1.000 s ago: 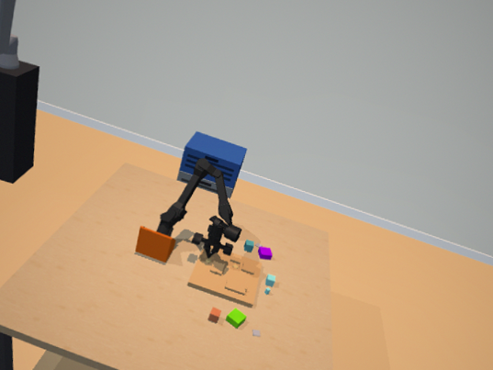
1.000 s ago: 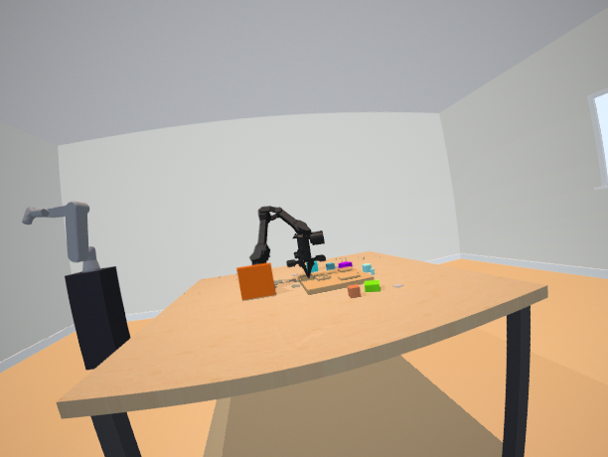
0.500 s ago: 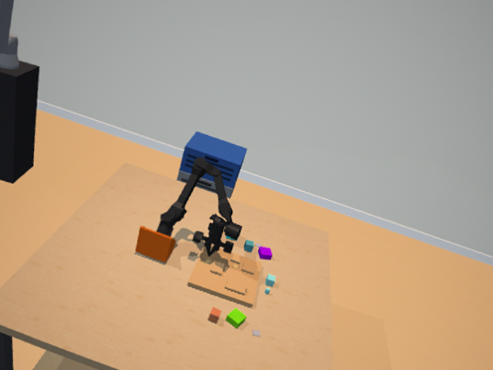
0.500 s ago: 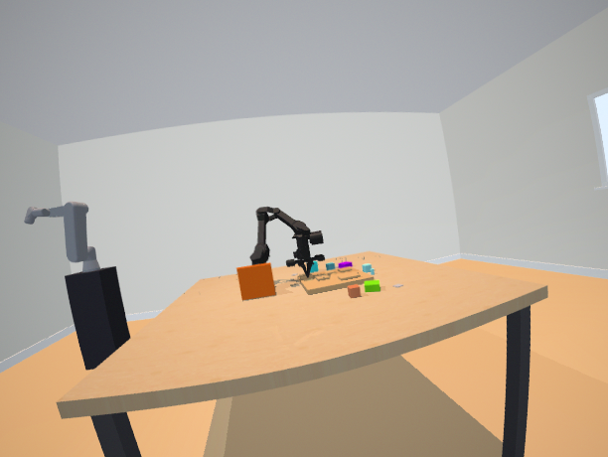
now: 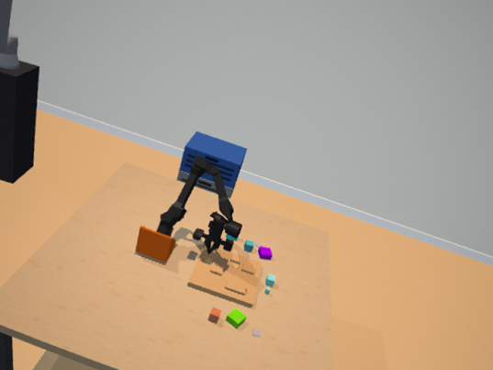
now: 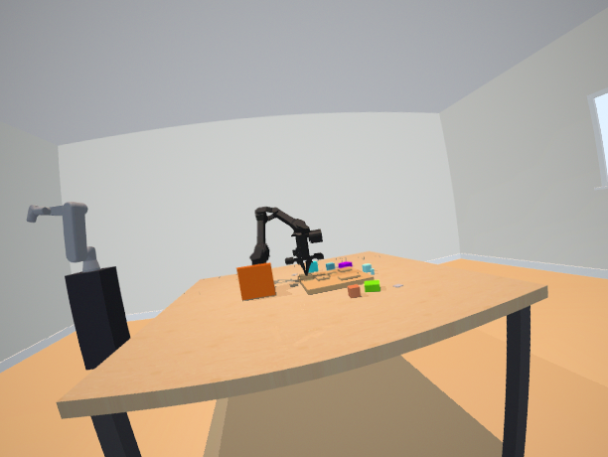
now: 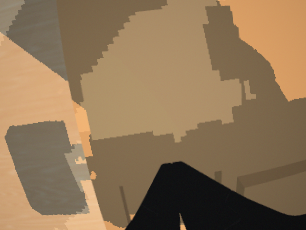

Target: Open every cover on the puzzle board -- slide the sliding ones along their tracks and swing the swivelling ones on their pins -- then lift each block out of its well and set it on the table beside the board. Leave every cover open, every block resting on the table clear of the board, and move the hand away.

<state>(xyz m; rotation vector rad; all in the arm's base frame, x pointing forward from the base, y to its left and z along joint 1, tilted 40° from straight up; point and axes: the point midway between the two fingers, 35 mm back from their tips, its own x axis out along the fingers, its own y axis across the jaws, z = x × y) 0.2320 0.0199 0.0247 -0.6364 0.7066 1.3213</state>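
Note:
The wooden puzzle board (image 5: pixel 205 279) (image 6: pixel 318 287) (image 7: pixel 160 90) lies flat on the table. Its covers are board-coloured; only low raised edges show, and I cannot tell how far each is open. My gripper (image 5: pixel 209 251) (image 6: pixel 306 274) (image 7: pixel 172 172) is shut and empty, pointing down low over the board's back left corner; contact cannot be told. Its shadow falls across that part. An orange-red cube (image 5: pixel 214 315) (image 6: pixel 354 291) and a green block (image 5: pixel 236 318) (image 6: pixel 372 286) rest in front of the board. Whether any wells hold blocks is too small to tell.
A purple block (image 5: pixel 265 253) and a teal cube (image 5: pixel 248 245) lie behind the board, a cyan thing (image 5: pixel 233 237) behind my hand. A light cyan cube (image 5: pixel 270 280) stands right of it. An orange panel (image 5: pixel 154 245) (image 6: pixel 255 281) stands left, near the arm's base.

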